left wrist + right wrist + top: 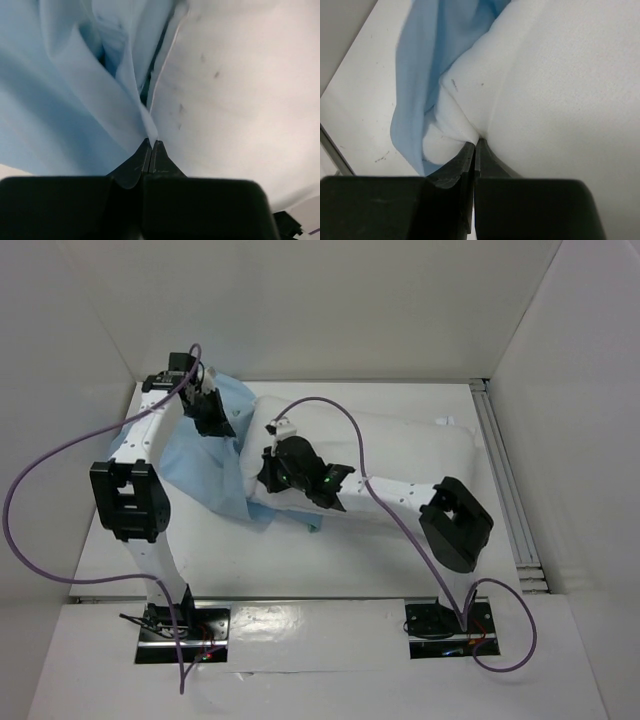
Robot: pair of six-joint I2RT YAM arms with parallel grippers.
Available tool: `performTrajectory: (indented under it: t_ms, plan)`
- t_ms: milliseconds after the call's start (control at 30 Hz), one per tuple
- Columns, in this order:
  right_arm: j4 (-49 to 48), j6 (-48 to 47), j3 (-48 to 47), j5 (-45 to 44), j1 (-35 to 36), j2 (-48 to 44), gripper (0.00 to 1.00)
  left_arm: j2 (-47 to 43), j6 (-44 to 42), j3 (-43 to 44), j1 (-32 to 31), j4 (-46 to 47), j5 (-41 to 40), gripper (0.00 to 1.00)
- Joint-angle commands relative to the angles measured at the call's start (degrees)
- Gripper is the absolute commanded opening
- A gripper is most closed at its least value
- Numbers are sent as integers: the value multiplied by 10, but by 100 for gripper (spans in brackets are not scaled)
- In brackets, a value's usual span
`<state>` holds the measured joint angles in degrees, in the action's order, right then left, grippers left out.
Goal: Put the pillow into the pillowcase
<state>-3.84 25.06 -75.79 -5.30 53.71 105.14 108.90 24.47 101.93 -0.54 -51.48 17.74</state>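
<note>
Top external view has the pillow lying across the far side of the worktop, its left end meeting the pillowcase, rumpled and light blue at far left. Up close, the left claw is clamped tight on a fold of that blue cloth, right beside the pillow's edge. And the right claw is pinched onto a bunch of white pillow fabric at a corner, blue cloth draped just beside it.

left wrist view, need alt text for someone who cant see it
The left gripper is shut on a fold of the light blue pillowcase, whose cloth bunches across the left of the frame. The white pillow fills the right side, against the cloth, with a few small dark specks on it.
</note>
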Motion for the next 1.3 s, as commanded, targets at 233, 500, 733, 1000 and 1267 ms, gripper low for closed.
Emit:
performTrajectory:
  t_ms: [233,500,733,1000,1267]
  plan:
    - [42,-43,91,-58,65,-115,0,40,47,100,33,47,84,0]
    - [157,-92,23,-117,71,-136,79,35,55,85,33,66,107,0]
    - [273,-111,-179,-132,-12,-45,94,35,55,85,33,71,107,0]
    - [499,-105,-588,-126,-57,268,100,47,66,96,33,76,107,0]
    - [439,-72,-547,-43,-87,298,69,65,60,114,33,76,107,0]
